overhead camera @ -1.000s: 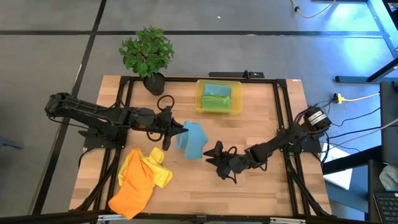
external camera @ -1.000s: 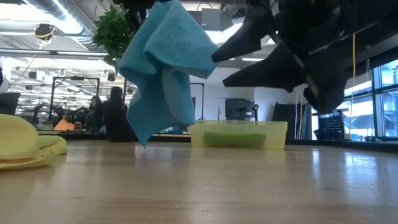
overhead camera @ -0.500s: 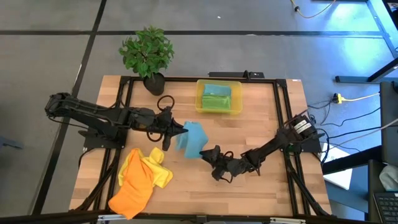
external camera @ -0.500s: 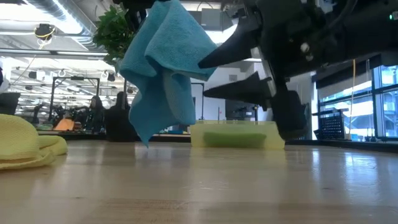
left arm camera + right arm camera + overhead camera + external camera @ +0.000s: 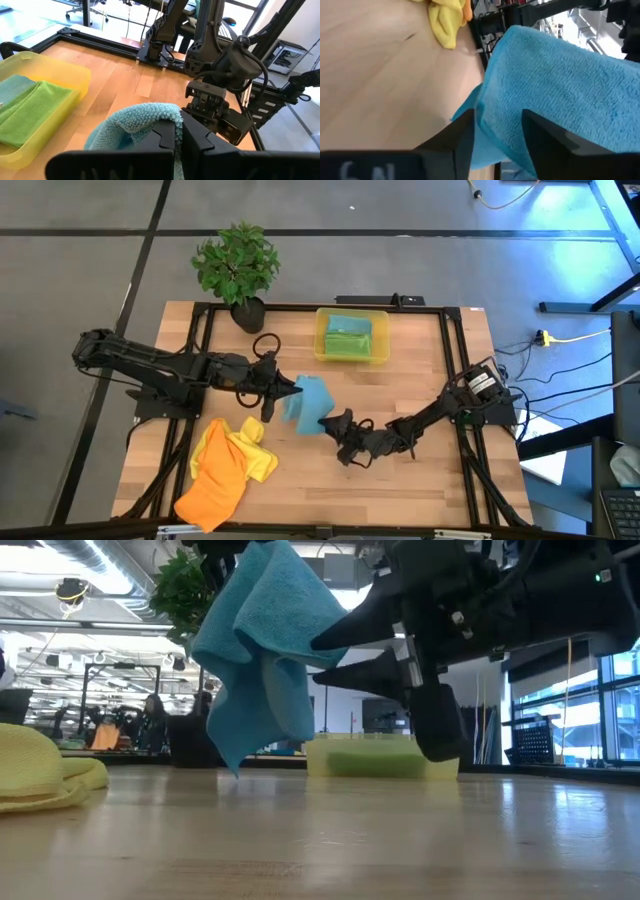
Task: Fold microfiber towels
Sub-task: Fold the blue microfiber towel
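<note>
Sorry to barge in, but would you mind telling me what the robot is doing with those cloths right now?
The left gripper is shut on the teal-blue towel, holding it up so it hangs clear of the table. The right gripper, open, is at the towel's hanging edge. A yellow towel and an orange towel lie heaped near the front-left corner, and green towels sit in the yellow bin.

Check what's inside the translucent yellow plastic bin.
The translucent yellow plastic bin holds folded green microfiber towels, laid flat. Anything under them is covered; the count is unclear.
</note>
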`<action>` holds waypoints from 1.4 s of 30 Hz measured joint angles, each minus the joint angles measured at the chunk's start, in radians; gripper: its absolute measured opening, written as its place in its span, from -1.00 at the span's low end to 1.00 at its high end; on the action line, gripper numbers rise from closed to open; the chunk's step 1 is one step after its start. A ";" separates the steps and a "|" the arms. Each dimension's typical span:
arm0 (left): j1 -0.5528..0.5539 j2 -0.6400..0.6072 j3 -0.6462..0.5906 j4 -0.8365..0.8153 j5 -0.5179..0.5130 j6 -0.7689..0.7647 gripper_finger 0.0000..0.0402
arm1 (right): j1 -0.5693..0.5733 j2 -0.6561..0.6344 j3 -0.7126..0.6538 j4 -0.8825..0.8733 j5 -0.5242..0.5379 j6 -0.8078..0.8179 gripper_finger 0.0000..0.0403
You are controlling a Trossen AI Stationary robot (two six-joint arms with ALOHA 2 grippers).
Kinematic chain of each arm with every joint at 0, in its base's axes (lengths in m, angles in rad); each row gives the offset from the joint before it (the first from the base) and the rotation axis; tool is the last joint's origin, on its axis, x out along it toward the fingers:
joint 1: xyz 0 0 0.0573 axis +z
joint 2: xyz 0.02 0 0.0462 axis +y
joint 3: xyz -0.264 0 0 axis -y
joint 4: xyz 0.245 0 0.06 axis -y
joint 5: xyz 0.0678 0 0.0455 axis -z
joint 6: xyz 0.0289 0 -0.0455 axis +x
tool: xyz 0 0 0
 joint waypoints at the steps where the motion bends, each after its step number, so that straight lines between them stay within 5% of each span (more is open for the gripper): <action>1: 0.000 0.000 0.000 0.000 0.000 0.000 -1.00 | -0.002 0.000 0.000 0.010 -0.012 -0.001 -0.26; 15: 0.000 0.000 0.000 -0.001 0.000 -0.003 -1.00 | 0.004 0.000 0.071 0.003 -0.047 0.022 -0.95; 33: 0.000 0.000 -0.001 -0.220 -0.003 -0.024 -0.98 | 0.123 -0.233 0.121 -0.047 0.151 0.056 -0.99; 42: -0.058 0.000 -0.001 -0.265 -0.089 0.000 -0.57 | 0.123 -0.375 0.121 -0.126 0.178 0.036 -0.99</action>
